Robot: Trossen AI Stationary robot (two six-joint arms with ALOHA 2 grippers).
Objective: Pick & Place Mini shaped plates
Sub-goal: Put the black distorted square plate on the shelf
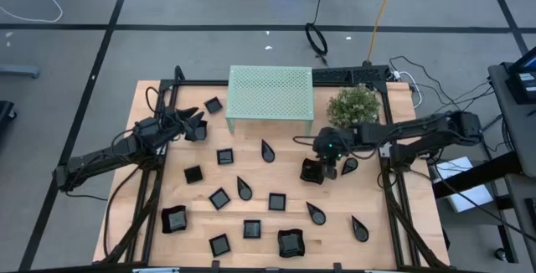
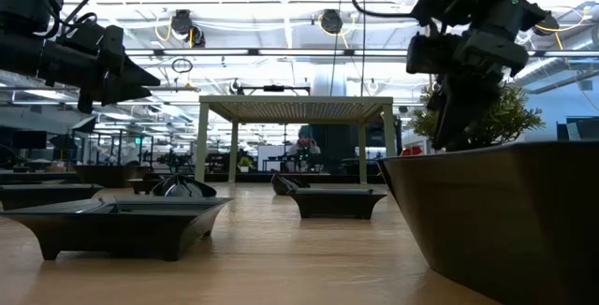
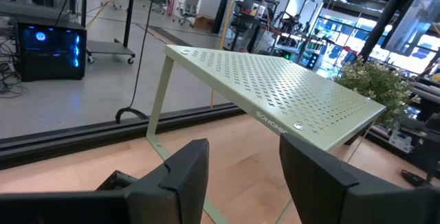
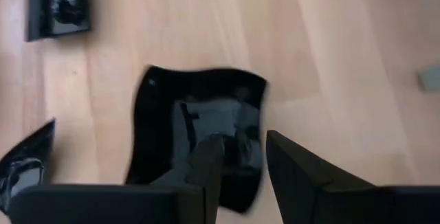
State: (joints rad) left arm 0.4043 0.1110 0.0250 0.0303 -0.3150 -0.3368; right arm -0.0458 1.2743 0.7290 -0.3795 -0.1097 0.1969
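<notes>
Gleaming black curved-rim plate (image 4: 199, 138), wood-grain table (image 4: 344, 59)

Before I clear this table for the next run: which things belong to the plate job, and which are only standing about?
Part of the job:
- the small black plates scattered on the wood, e.g. a square one and a teardrop one
- the larger curved-rim plate under the right tool

Just there:
- the mint-green perforated stand
- the bushy plant

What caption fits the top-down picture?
Right gripper over a curved plate; left gripper waits.
</notes>
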